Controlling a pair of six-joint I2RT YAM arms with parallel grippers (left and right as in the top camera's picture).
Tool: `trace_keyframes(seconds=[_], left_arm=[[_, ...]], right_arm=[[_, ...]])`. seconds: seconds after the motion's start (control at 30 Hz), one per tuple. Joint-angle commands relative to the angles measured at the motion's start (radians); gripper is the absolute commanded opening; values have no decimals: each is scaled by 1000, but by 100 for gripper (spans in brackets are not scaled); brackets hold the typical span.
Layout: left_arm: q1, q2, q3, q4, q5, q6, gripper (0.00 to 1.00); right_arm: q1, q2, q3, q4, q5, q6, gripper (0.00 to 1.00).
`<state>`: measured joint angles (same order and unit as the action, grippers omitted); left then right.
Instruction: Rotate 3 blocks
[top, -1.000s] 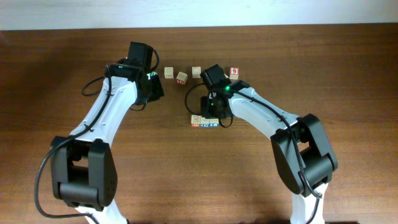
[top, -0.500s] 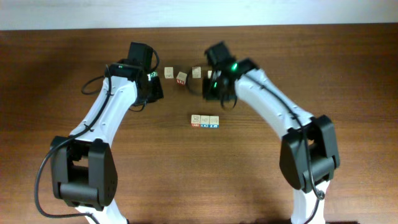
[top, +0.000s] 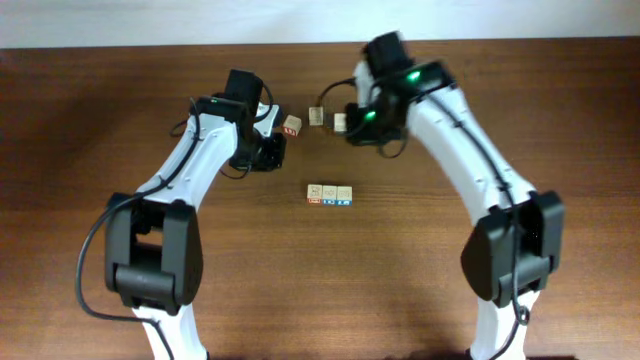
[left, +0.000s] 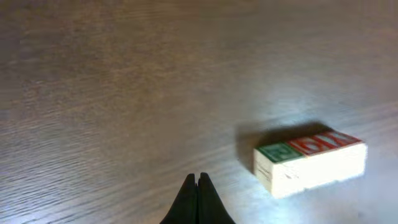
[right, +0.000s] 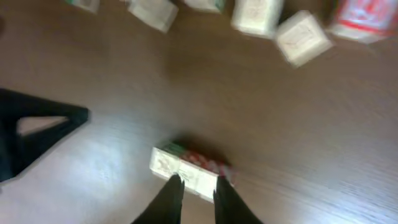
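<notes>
1. A second ago the right claw (right: 197, 181) was down over the blocks (top: 329, 194). It has since lifted and swung to the far side, and its fingers are slightly parted with nothing between them.
2. The left claw (left: 197, 178) has moved right towards the middle and pinched fully closed, gripping nothing.
3. The blocks are in the same place as before: a tidy row of three at mid-desk, sides touching, on the near side of both claws and free of them.
4. My reading is that the right arm has let go after working on the row. How many of the three have been turned cannot be judged from here.
5. Six loose cubes (top: 316, 117) lie scattered on the far part of the desk (top: 120, 100), close to the two claws. A blurred red-printed cube (right: 364, 22) shows among them in the right wrist view.
6. Nothing lies between either claw and the row. The likely snag is the blocks' own contact: there is no gap for a finger between neighbours, so turning the middle one would probably nudge the other two.
</notes>
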<state>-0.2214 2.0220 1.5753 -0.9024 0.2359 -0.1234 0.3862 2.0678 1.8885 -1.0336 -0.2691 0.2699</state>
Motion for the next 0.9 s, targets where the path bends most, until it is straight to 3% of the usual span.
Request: trace_keyframes(seconds=[0.0, 0.07, 0.27, 0.5, 0.87], left_arm=[[8, 3, -6, 14, -179, -142, 0], [10, 3, -6, 20, -289, -228, 0], [14, 3, -6, 39, -421, -324, 0], [94, 3, -6, 53, -423, -325, 1], [98, 3, -6, 53, -417, -325, 4]], right_arm=[[103, 28, -95, 127, 74, 117, 18], [138, 51, -117, 173, 91, 140, 16], [191, 150, -117, 190, 108, 158, 14], [211, 179, -118, 174, 109, 158, 14], [209, 179, -117, 161, 108, 158, 14]])
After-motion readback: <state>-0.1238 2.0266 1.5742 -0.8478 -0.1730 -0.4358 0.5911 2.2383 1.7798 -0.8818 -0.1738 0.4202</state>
